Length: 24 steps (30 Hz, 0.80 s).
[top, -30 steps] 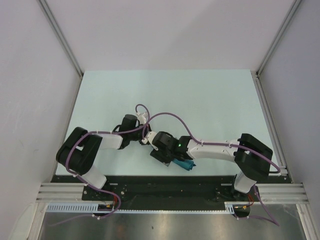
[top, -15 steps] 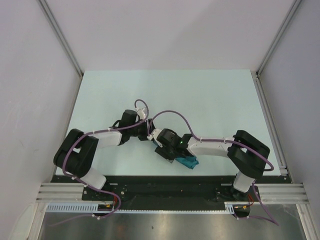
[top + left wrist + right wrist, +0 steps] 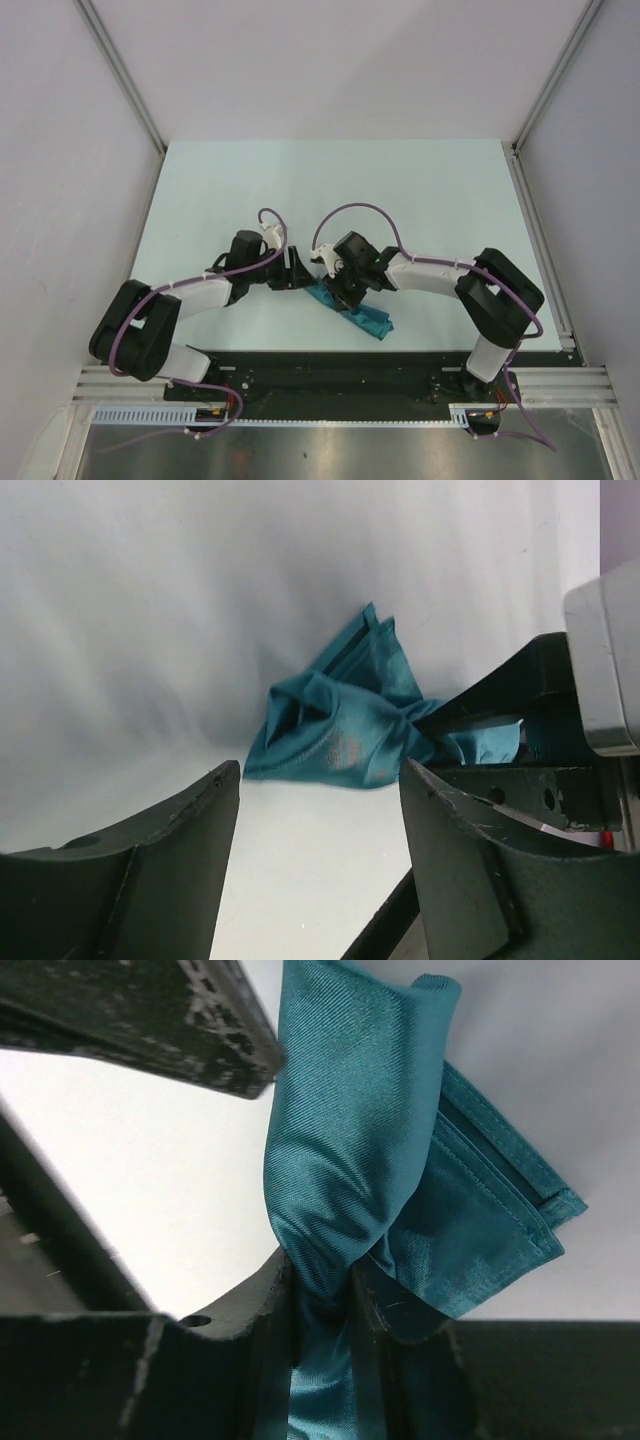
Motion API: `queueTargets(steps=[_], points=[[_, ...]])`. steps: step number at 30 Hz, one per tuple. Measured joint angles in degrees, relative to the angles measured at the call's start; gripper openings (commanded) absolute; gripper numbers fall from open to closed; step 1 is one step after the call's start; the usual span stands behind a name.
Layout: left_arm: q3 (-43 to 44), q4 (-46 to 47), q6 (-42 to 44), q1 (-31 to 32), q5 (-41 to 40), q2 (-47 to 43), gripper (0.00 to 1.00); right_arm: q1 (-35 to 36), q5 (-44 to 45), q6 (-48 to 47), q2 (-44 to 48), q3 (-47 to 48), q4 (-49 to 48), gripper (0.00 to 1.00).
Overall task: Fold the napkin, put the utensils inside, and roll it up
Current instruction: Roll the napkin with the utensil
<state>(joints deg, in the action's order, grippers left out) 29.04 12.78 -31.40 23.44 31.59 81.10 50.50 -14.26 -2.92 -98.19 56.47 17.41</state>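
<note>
The teal napkin [image 3: 366,320] lies bunched in a long strip near the table's front edge. Both ends of it lie on the table. My right gripper [image 3: 336,284] is shut on the napkin's middle. In the right wrist view the napkin [image 3: 350,1130] is pinched as a thick fold between the two fingers of the right gripper [image 3: 322,1282]. My left gripper [image 3: 298,272] stands open just left of the cloth and touches nothing. In the left wrist view the napkin [image 3: 335,730] lies ahead of the left gripper [image 3: 320,775], apart from its fingers. The utensils are out of view.
The pale table [image 3: 420,190] is walled by white panels on three sides. A black base strip [image 3: 330,375] runs along the near edge. Both arms meet at the table's near middle, and the left gripper's finger [image 3: 190,1020] sits close above the right gripper's fingers.
The left gripper has opened and let the cloth go. The right gripper has shut on the napkin's middle.
</note>
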Motion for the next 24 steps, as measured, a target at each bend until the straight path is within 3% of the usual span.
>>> queueTargets(steps=[8,17,23,24], points=[[-1.62,1.53,-0.02,0.00,0.22,-0.52,0.68,-3.63,-18.67,1.49,-3.82,1.16,0.22,0.22],[-3.13,3.06,-0.04,0.46,2.21,0.94,0.59,-7.28,-27.30,3.23,-7.23,2.12,0.09,0.23],[-3.17,4.42,-0.39,0.98,3.13,3.87,0.38,-8.39,-30.23,3.48,-8.87,3.02,0.50,0.25],[-3.17,4.72,-0.61,0.98,3.19,4.33,0.28,-8.41,-30.38,3.50,-9.09,3.21,0.66,0.27]])
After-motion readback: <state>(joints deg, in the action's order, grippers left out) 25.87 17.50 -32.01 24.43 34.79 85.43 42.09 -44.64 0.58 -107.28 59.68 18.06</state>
